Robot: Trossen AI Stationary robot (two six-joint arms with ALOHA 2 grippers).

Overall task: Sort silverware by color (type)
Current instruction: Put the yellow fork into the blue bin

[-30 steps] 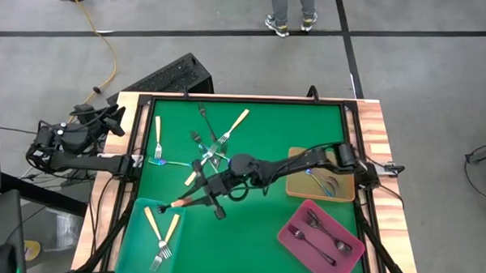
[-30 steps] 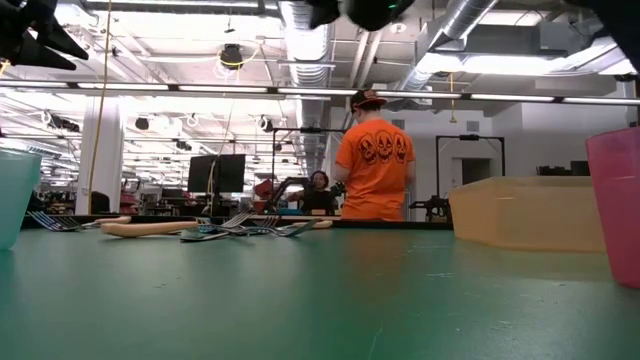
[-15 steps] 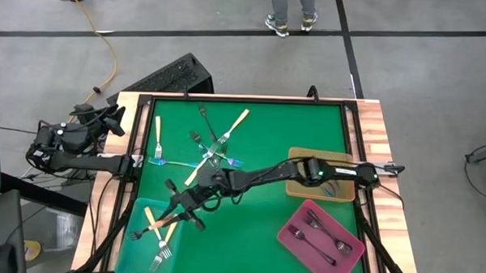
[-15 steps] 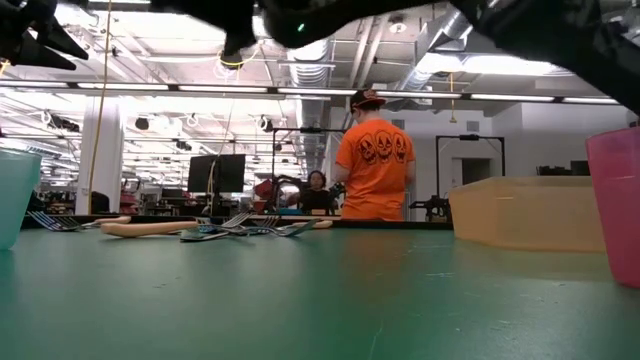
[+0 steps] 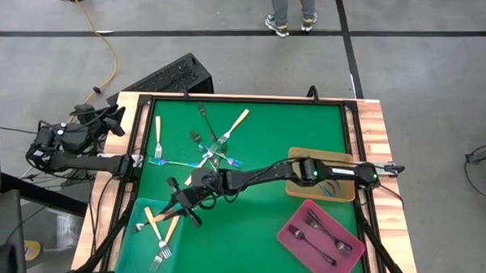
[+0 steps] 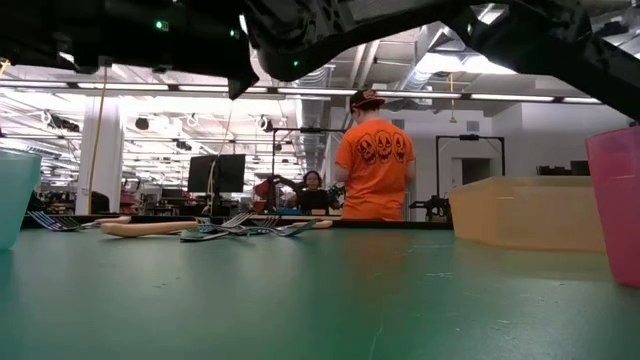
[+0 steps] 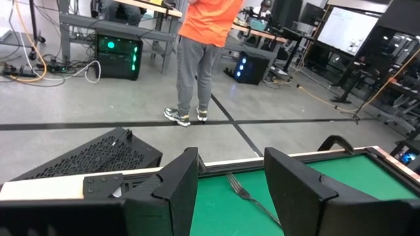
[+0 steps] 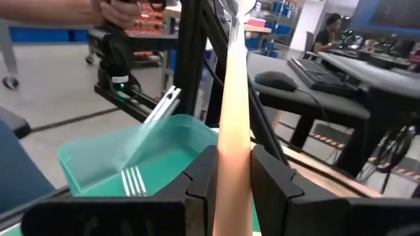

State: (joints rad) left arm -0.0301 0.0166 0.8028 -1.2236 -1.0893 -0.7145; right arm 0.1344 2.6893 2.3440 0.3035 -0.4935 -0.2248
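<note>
My right gripper (image 5: 178, 209) reaches across the green mat to the teal tray (image 5: 135, 245) at the near left and is shut on a cream-handled fork (image 8: 234, 98). Two more cream-handled forks (image 5: 165, 241) lie in that tray. One of them leans on the tray's wall (image 8: 157, 108). A heap of mixed silverware (image 5: 211, 149) lies on the mat's far left part. My left gripper (image 5: 107, 120) waits open beyond the table's left edge, nothing between its fingers (image 7: 177, 190). My right gripper pinches the fork's cream handle (image 8: 234, 141) between its two fingers. It comes in about level from the table's right. The handle runs on forward past the fingertips, head (image 8: 235, 10) outermost. The fork is lifted clear, over the teal tray.
A tan tray (image 5: 300, 185) with iridescent forks and a pink tray (image 5: 292, 234) with dark forks sit at the right. A single cream fork (image 5: 156, 133) and a dark fork (image 7: 246, 193) lie apart on the mat. A person stands beyond the far edge.
My right gripper has gone toward the table's near left corner and down, carrying the cream-handled fork from by the teal tray's far right corner to farther over the tray. The arm has stretched out low across the mat.
</note>
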